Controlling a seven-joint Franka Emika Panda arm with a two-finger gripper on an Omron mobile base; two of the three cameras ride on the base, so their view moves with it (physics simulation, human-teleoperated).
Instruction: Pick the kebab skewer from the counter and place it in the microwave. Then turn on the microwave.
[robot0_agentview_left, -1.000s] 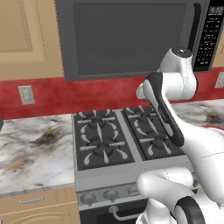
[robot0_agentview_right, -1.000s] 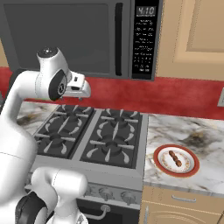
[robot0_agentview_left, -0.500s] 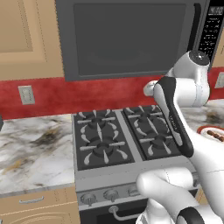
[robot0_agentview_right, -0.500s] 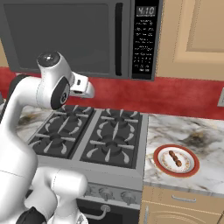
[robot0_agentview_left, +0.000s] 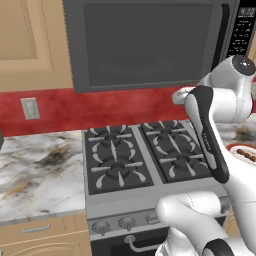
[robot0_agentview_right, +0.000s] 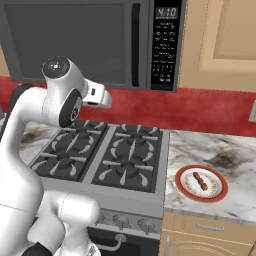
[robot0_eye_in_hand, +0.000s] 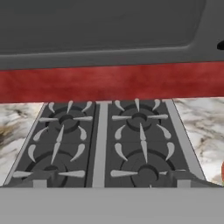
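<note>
Gripper: jaws spread wide, nothing held, high over stove.
Kebab skewer: lying on red-rimmed plate, on counter right of stove.
Microwave: door closed.

surface: marbled, right of the stove | on it: red-rimmed plate | on plate: kebab skewer
</note>
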